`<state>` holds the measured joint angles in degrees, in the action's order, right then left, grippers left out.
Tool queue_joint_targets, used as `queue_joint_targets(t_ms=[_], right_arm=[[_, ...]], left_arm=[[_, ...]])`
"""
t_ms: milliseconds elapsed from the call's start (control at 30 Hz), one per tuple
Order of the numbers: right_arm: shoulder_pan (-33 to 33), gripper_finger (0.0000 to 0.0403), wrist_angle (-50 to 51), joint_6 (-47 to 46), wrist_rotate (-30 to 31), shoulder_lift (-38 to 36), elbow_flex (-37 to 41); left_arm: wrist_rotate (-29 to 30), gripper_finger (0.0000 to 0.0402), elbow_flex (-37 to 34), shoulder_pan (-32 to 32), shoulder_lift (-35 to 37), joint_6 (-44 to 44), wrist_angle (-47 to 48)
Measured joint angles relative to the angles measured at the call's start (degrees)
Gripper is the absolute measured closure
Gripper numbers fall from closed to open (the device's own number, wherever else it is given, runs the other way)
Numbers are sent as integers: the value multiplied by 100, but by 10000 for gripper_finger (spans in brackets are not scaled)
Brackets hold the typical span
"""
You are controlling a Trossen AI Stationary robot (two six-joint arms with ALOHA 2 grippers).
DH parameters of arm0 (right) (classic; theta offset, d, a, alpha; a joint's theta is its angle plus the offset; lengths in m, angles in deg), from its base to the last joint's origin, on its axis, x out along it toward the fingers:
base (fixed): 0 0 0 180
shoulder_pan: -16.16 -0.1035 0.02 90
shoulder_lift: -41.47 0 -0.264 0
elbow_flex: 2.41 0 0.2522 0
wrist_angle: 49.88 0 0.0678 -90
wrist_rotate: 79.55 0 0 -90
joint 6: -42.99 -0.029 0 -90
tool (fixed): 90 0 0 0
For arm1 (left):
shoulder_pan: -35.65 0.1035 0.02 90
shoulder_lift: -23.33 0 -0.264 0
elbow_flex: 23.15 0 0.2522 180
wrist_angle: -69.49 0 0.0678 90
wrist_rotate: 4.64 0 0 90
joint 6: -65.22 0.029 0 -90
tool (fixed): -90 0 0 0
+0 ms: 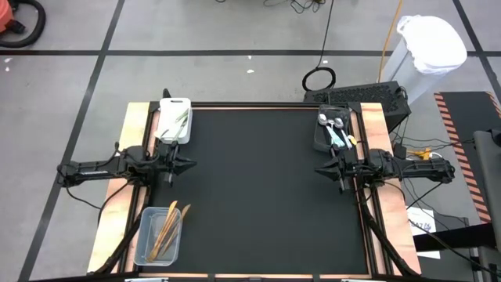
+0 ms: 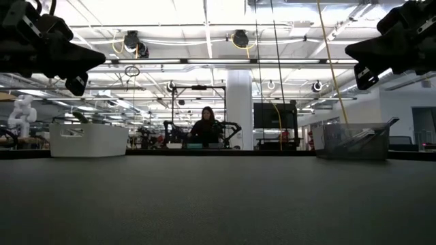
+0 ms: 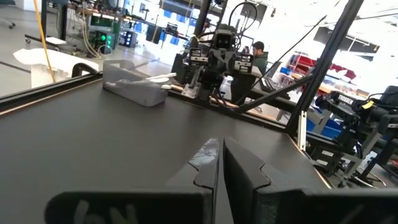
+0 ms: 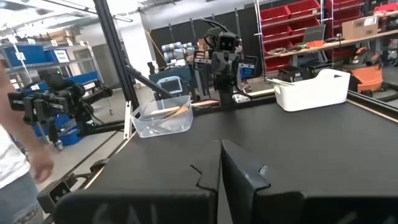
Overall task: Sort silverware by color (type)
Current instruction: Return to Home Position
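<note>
Thin orange utensils [image 1: 166,227] lie in a clear bin [image 1: 156,235] at the near left corner. Pale-green-handled knives [image 1: 178,123] lie in a white bin [image 1: 175,119] at the far left. Silver spoons and forks with light-blue handles [image 1: 336,131] lie in a dark bin [image 1: 329,135] at the far right. My left gripper [image 1: 192,164] is shut, above the mat's left edge, holding nothing. My right gripper [image 1: 318,168] is shut, above the right edge, also with nothing in it. Both hang well above the table in the low view.
A black mat [image 1: 266,188] covers the table between the arms. The three bins sit at its corners, with the white bin [image 4: 313,89] and clear bin [image 4: 163,117] seen from the right wrist. A person's arm [image 4: 22,168] shows beyond the table.
</note>
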<state>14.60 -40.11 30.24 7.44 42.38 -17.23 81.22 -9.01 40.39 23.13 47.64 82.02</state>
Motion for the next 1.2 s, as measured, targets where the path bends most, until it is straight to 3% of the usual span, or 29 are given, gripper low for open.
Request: queue_joint_targets(t_ms=[400, 533, 667, 1200], right_arm=[[0, 390, 0, -2, -1, 0, 7], [0, 390, -2, -2, -2, 0, 7], [0, 390, -4, -2, -2, 0, 7], [1, 390, -4, -2, -2, 2, 7]], left_arm=[[46, 374, -3, 0, -2, -6, 1], [1661, 374, -4, 15, -94, 10, -203], [2447, 374, -4, 9, -92, 183, -314], [2408, 374, -7, 7, -92, 151, -280]])
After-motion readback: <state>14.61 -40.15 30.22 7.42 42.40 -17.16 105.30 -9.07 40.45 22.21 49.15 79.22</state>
